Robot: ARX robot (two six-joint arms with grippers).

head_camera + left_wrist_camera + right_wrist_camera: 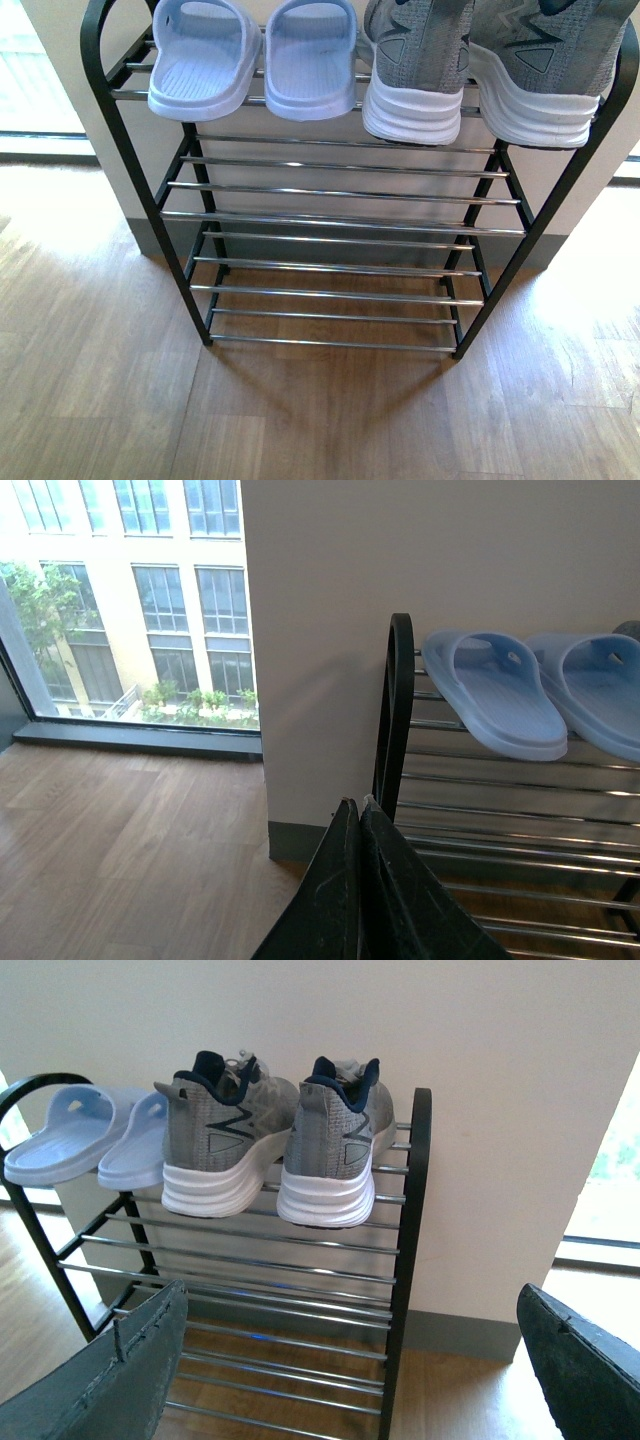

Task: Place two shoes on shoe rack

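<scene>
My left hand (358, 810) shows in its wrist view with its two dark fingers (330, 890) pressed together at the tips and nothing between them; it hangs low beside the left end of the shoe rack (398, 710), near the black upright but apart from it. My right hand (350, 1360) is spread wide in its own wrist view, one dark finger (110, 1380) at each lower corner, empty, facing the rack from in front and clear of it. In the front view neither hand appears. The shoe rack (130, 170) stands on a wooden floor (100, 380) against a pale wall (480, 1050), its thin black frame carrying tiers of silver rods. On the top tier, seen from the front, the pale blue slides (250, 60) sit side by side at the left, heels toward me and just overhanging the front rod. Just beside them at the right stand the grey sneakers (500, 60), also paired, their thick white soles projecting past the front rod and their dark blue linings visible at the collars in the right wrist view. The lower tiers carry only bare rods. A window (130, 600) shows a building outside, left of the wall.
</scene>
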